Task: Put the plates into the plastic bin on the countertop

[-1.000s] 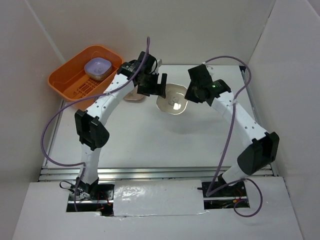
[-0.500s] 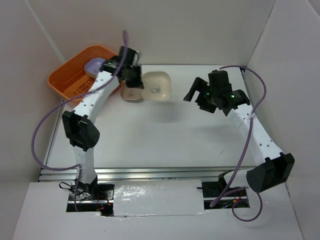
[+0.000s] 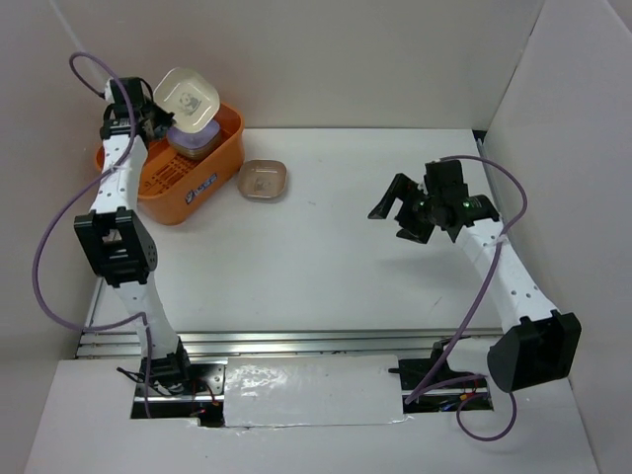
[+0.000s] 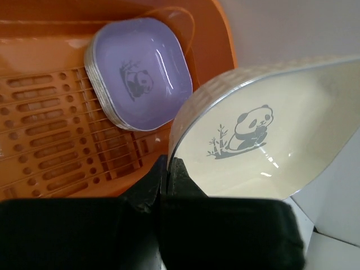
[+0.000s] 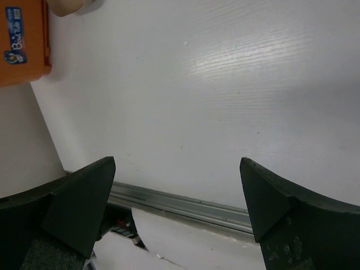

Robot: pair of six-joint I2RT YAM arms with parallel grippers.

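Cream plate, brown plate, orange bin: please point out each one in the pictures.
cream plate point(image 4: 253, 129), left wrist view, on the panda print in its centre.
brown plate point(image 3: 264, 181), top external view, on its centre.
orange bin point(image 3: 227, 163), top external view, on its outer side wall.

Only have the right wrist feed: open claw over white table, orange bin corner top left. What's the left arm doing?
Observer: Left claw is shut on the rim of a cream plate, held tilted above the orange bin.
Operator: Anything inside the bin?
Observer: A stack of plates at one end, with a lavender plate on top.
Operator: Any plates on the table?
Observer: The top view shows one brown plate flat on the countertop, close beside the bin.
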